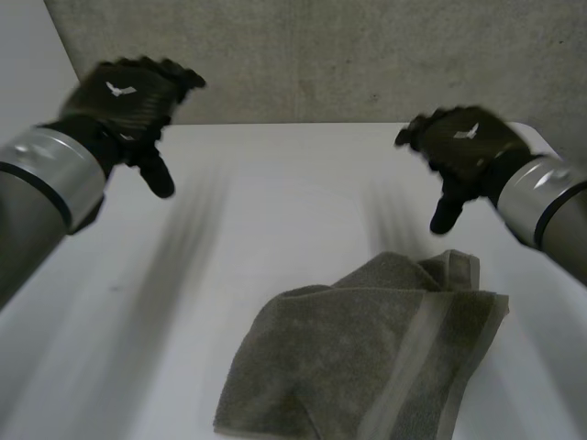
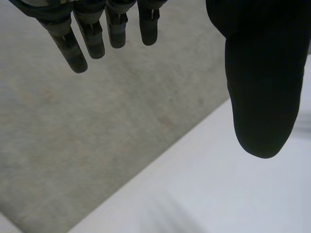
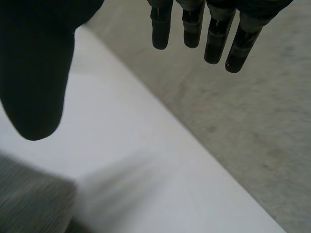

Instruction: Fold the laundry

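Observation:
A grey-green towel (image 1: 367, 357) lies loosely bunched on the white table (image 1: 275, 229), near its front and right of the middle. A pale band runs along one towel edge. My left hand (image 1: 128, 96) hovers high over the table's far left, open, holding nothing. Its straight fingers (image 2: 97, 34) point right and toward the back wall, its thumb down toward the table. My right hand (image 1: 463, 147) hovers over the far right, above and behind the towel, open and empty as well. In the right wrist view its fingers (image 3: 214, 34) are straight, and a corner of the towel (image 3: 34, 204) lies below its thumb (image 3: 36, 73).
A grey concrete wall (image 1: 348, 55) stands right behind the table's far edge (image 1: 293, 125). The table's bare white top spreads to the left of the towel and behind it.

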Robot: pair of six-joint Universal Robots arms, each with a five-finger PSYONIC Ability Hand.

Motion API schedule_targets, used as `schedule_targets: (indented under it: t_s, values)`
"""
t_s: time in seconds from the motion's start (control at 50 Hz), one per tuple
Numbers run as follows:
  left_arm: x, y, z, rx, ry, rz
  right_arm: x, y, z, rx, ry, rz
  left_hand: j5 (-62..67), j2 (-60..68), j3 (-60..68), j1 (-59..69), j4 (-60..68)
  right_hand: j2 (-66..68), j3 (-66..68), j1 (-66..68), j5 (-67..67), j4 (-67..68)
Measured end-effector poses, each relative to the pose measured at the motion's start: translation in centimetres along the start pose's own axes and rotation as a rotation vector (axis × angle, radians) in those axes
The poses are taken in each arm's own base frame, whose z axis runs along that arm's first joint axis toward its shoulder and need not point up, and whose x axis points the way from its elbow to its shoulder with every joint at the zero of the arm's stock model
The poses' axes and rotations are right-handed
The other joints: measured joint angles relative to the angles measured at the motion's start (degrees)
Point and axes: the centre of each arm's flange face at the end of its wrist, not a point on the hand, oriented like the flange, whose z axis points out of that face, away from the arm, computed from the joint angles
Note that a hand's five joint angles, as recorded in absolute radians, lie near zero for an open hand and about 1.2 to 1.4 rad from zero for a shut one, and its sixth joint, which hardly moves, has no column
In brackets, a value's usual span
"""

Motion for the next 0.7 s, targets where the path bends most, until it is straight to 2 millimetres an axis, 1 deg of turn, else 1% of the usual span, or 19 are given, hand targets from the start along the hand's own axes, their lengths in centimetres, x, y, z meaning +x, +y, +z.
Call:
schedule_targets:
  t_s: [0.02,0.06,0.08,0.14,0.18,0.26,0.34,0.36,0.38,0.4,0.42,0.44,0.46,0.48,0.5,0.52,0.54,0.64,0.7]
  values:
    - [0.8,0.4,0.0,-0.016,0.026,0.001,-1.0,0.5,-0.2,-0.024,-0.032,-0.054,0.0,0.05,0.0,0.0,0.0,0.0,0.0,0.0,0.0,0.0]
    - [1.5,0.9,0.1,-0.035,0.05,-0.001,-1.6,1.0,-0.3,-0.043,-0.056,-0.091,0.0,0.11,0.03,0.0,0.0,0.0,0.0,0.0,0.0,0.0]
    - [2.1,1.4,0.2,-0.053,0.07,-0.003,-2.4,1.6,-0.5,-0.066,-0.084,-0.132,0.0,0.09,0.01,0.0,0.0,0.0,0.0,0.0,0.0,0.0]
    - [2.7,2.0,0.3,-0.075,0.093,-0.007,-2.9,2.1,-0.5,-0.084,-0.104,-0.153,0.0,0.0,0.0,0.0,0.0,0.0,0.0,0.0,0.0,0.0]
    - [4.2,3.5,0.6,-0.139,0.15,-0.026,-4.6,3.9,-0.7,-0.157,-0.174,-0.209,0.0,0.0,0.0,0.0,0.0,0.0,0.0,0.0,0.0,0.0]
    - [5.5,5.6,1.1,-0.218,0.208,-0.07,-5.9,5.6,-0.7,-0.226,-0.234,-0.229,0.0,0.0,0.0,0.0,0.0,0.0,0.0,0.0,0.0,0.0]
    - [7.5,8.7,1.6,-0.332,0.291,-0.152,-7.2,7.5,-0.5,-0.304,-0.288,-0.24,0.0,0.0,0.0,0.0,0.0,0.0,0.0,0.0,0.0,0.0]
    - [7.5,8.7,1.6,-0.332,0.291,-0.152,-7.2,7.5,-0.5,-0.304,-0.288,-0.24,0.0,0.0,0.0,0.0,0.0,0.0,0.0,0.0,0.0,0.0]
    - [8.3,9.9,1.7,-0.372,0.327,-0.187,-7.4,8.0,-0.4,-0.326,-0.294,-0.243,0.0,0.0,0.0,0.0,0.0,3.53,4.2,3.09,3.37,3.49]
    - [9.2,10.9,1.8,-0.407,0.365,-0.221,-7.6,8.4,-0.2,-0.347,-0.292,-0.246,0.0,0.04,0.0,0.0,0.0,13.56,13.72,10.91,11.93,12.78]
    - [9.2,10.9,1.8,-0.407,0.365,-0.221,-7.6,8.4,-0.2,-0.347,-0.292,-0.246,0.0,0.04,0.0,0.0,0.0,13.56,13.72,10.91,11.93,12.78]
    - [10.0,11.8,1.7,-0.441,0.401,-0.256,-7.6,8.9,0.1,-0.366,-0.281,-0.251,0.0,0.15,0.09,0.01,0.06,17.73,18.43,15.08,16.32,17.47]
    - [10.0,11.8,1.7,-0.441,0.401,-0.256,-7.6,8.9,0.1,-0.366,-0.281,-0.251,0.0,0.15,0.09,0.01,0.06,17.73,18.43,15.08,16.32,17.47]
    - [11.2,13.3,1.6,-0.49,0.456,-0.309,-7.4,9.5,0.6,-0.396,-0.242,-0.265,0.0,0.71,0.56,0.2,0.44,32.57,32.74,26.18,29.73,31.75]
    - [11.4,13.6,1.6,-0.503,0.467,-0.322,-7.4,9.5,0.7,-0.399,-0.231,-0.269,0.0,0.88,0.7,0.2,0.62,38.2,38.99,30.85,35.79,37.98]
    - [11.7,13.9,1.6,-0.512,0.475,-0.331,-7.3,9.6,0.8,-0.4,-0.222,-0.272,0.0,1.2,1.08,0.49,0.99,38.2,38.99,30.85,35.79,37.98]
    - [11.9,14.2,1.5,-0.521,0.483,-0.339,-7.3,9.6,0.9,-0.401,-0.216,-0.274,0.0,1.2,1.08,0.49,0.99,42.91,43.79,34.74,40.39,42.85]
    - [13.3,15.8,1.4,-0.566,0.515,-0.369,-7.2,9.1,1.4,-0.374,-0.175,-0.288,4.7,6.68,6.54,6.34,6.29,53.95,54.77,42.88,50.99,54.16]
    - [13.8,16.3,1.6,-0.565,0.521,-0.371,-7.1,8.7,1.5,-0.357,-0.167,-0.291,8.78,10.52,10.39,10.31,10.35,54.12,55.21,42.88,51.24,54.57]
